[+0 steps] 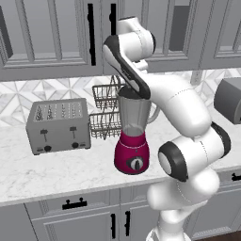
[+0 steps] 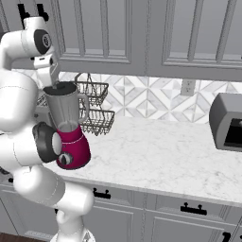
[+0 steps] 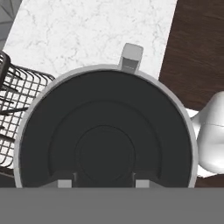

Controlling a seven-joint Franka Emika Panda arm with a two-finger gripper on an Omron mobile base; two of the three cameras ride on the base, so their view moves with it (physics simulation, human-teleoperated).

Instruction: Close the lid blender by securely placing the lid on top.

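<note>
Since the lid (image 3: 105, 144) looks like it's already sitting inside the jar's rim in the hand view, we'd treat this as the seating stage, not the carrying stage. Going left to right on the table (image 1: 61, 169): there's the silver toaster (image 1: 59, 124), then the wire basket rack (image 1: 106, 110) against the backsplash, then the blender (image 1: 133, 136) with its magenta base near the table's front edge, and a dark grey appliance (image 1: 229, 100) way off to the right.

The hand (image 3: 103, 183) is right over the jar mouth, pointing straight down, with the fingertips (image 3: 64, 183) set narrow on either side of the lid's raised centre. We honestly can't tell if they're pinching it or just resting beside it.

To do this well, we'd press straight down along the jar's axis, no sideways shove, since that tall jar could tip on its base. The dark disc sits evenly within the grey rim all round, so we'd keep that ring even while pushing, then let go and lift straight up so the lid isn't dragged back off.
</note>
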